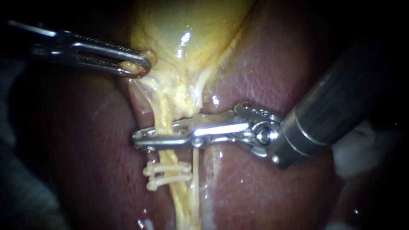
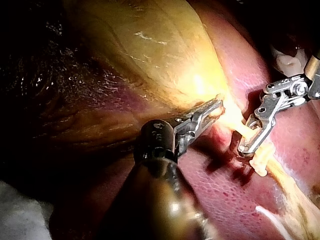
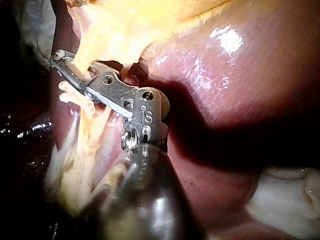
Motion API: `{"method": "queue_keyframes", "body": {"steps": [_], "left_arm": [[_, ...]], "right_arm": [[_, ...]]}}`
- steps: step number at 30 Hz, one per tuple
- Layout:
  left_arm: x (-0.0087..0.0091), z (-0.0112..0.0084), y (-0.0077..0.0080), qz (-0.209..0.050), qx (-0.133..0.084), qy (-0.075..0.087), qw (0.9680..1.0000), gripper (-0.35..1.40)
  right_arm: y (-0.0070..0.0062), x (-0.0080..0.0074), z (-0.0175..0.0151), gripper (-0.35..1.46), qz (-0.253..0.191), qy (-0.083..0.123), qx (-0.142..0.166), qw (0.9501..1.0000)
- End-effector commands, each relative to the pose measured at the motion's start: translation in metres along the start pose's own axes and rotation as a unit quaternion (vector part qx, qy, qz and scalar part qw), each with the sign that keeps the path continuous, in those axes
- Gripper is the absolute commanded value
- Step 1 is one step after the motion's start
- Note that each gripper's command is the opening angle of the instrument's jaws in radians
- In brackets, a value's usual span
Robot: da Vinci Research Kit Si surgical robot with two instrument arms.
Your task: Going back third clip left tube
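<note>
Yellow left tube (image 1: 164, 113) is running top to bottom; the right instrument (image 1: 145, 139), claw closed, is clamping it crosswise; the left instrument (image 1: 142, 64) claw is pinching gallbladder (image 1: 183, 25).

Darkness fills the endoscope view's edge from 7 to 11 o'clock; a white pad (image 1: 354, 154) lies at 4 o'clock; the light glares brightest near 12 o'clock.

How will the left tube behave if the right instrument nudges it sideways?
Probably floppy: the tube is a thin strand, taut only because the left instrument grips the gallbladder. Likely slippery, since it glistens wet.
</note>
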Motion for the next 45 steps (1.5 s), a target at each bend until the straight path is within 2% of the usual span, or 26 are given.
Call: {"method": "queue_keyframes", "body": {"steps": [1,4,6,9,13,15,18,21,22,25,28,31,34,38,41,45], "left_arm": [[0.0000,0.0000,0.0000,0.000,0.000,0.000,1.0000,-0.35],[0.0000,0.0000,0.0000,0.000,0.000,0.000,1.0000,-0.35],[0.0000,0.0000,0.0000,0.000,0.000,0.000,1.0000,-0.35],[0.0000,0.0000,0.0000,0.000,0.000,0.000,1.0000,-0.35],[0.0000,0.0000,-0.0001,0.000,0.000,0.000,1.0000,-0.35],[0.0000,0.0000,-0.0001,0.000,0.000,0.000,1.0000,-0.35],[-0.0001,-0.0001,-0.0001,0.000,0.000,0.000,1.0000,-0.35],[-0.0001,-0.0002,-0.0001,0.000,-0.001,0.000,1.0000,-0.35],[-0.0001,-0.0002,-0.0001,0.000,-0.001,0.000,1.0000,-0.35],[-0.0001,-0.0002,-0.0001,0.000,-0.001,0.000,1.0000,-0.35],[-0.0001,-0.0002,-0.0001,0.000,-0.001,0.000,1.0000,-0.35],[-0.0001,-0.0002,-0.0002,0.000,-0.001,0.000,1.0000,-0.35],[-0.0001,-0.0003,-0.0002,0.000,-0.001,-0.001,1.0000,-0.35],[-0.0002,-0.0003,-0.0003,0.001,-0.001,-0.001,1.0000,-0.35],[-0.0002,-0.0004,-0.0003,0.001,-0.001,-0.001,1.0000,-0.35],[-0.0002,-0.0004,-0.0003,0.001,-0.001,-0.001,1.0000,-0.35]], "right_arm": [[0.0001,-0.0002,0.0001,-0.19,-0.001,0.000,0.000,1.0000],[0.0009,-0.0009,0.0004,0.19,-0.009,-0.001,-0.002,1.0000],[0.0017,-0.0015,0.0008,0.34,-0.012,0.002,-0.011,0.9999],[0.0029,-0.0025,0.0013,0.43,-0.016,0.006,-0.018,0.9997],[0.0041,-0.0032,0.0012,0.46,-0.019,-0.004,-0.044,0.9989],[0.0043,-0.0032,0.0009,0.48,-0.022,-0.010,-0.056,0.9981],[0.0038,-0.0034,0.0001,0.49,-0.042,-0.020,-0.075,0.9961],[0.0025,-0.0037,-0.0010,0.49,-0.088,-0.042,-0.088,0.9914],[0.0018,-0.0037,-0.0015,0.49,-0.112,-0.052,-0.092,0.9881],[-0.0003,-0.0035,-0.0028,0.50,-0.181,-0.078,-0.118,0.9733],[-0.0033,-0.0027,-0.0048,0.50,-0.250,-0.112,-0.139,0.9517],[-0.0061,-0.0017,-0.0070,0.50,-0.280,-0.131,-0.156,0.9381],[-0.0081,-0.0006,-0.0090,0.50,-0.303,-0.137,-0.166,0.9284],[-0.0100,0.0016,-0.0120,0.50,-0.323,-0.139,-0.179,0.9189],[-0.0108,0.0026,-0.0136,0.50,-0.331,-0.141,-0.180,0.9155],[-0.0112,0.0029,-0.0146,0.50,-0.333,-0.142,-0.181,0.9144]]}}
